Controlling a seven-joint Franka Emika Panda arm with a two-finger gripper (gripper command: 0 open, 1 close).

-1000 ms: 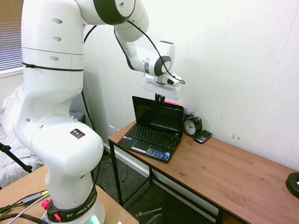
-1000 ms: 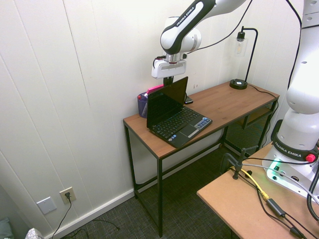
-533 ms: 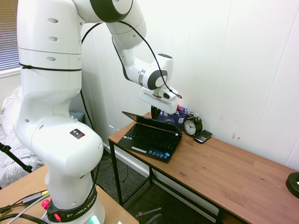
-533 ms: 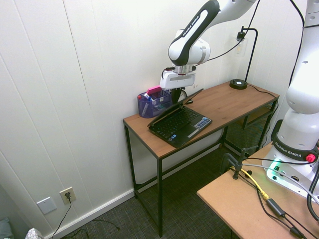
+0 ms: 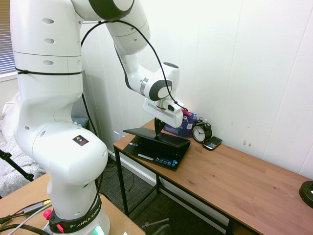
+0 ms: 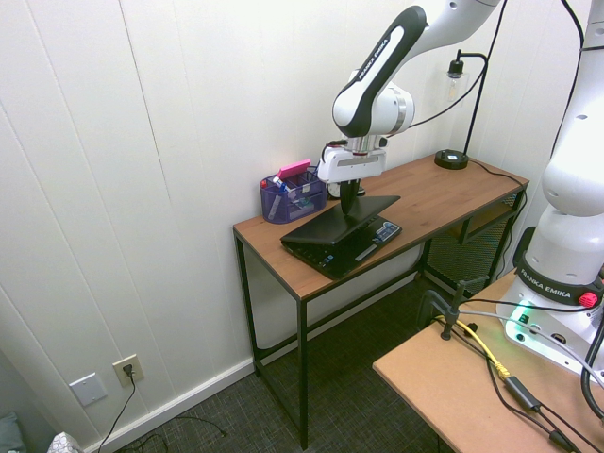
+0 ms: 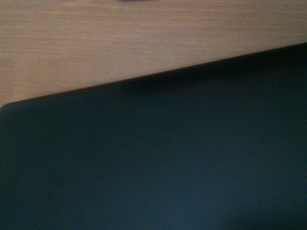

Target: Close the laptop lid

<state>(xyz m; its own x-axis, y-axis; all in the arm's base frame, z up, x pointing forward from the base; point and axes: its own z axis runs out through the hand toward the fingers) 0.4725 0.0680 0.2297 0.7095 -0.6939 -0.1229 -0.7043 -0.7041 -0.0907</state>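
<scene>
The small black laptop [image 5: 155, 152] [image 6: 342, 238] sits at the left end of the wooden desk [image 5: 234, 181] [image 6: 434, 193]. Its lid [image 5: 159, 136] [image 6: 344, 215] is tilted low over the keyboard, with a narrow gap still showing at the front. My gripper [image 5: 157, 128] [image 6: 350, 203] is shut and presses its tips down on the lid's matte black outside. In the wrist view the lid [image 7: 163, 163] fills most of the picture, with desk wood [image 7: 120, 43] beyond its edge.
Behind the laptop stand a purple organiser with a pink item [image 5: 183, 125] [image 6: 293, 193], a black alarm clock [image 5: 201, 132] and a small black phone [image 5: 212, 143]. A lamp base [image 6: 451, 159] [image 5: 306, 192] sits at the desk's far end. A white panelled wall is close behind.
The lid has swung from upright down to nearly flat over the keyboard. My gripper has followed it down and forward, staying shut on top of it.
</scene>
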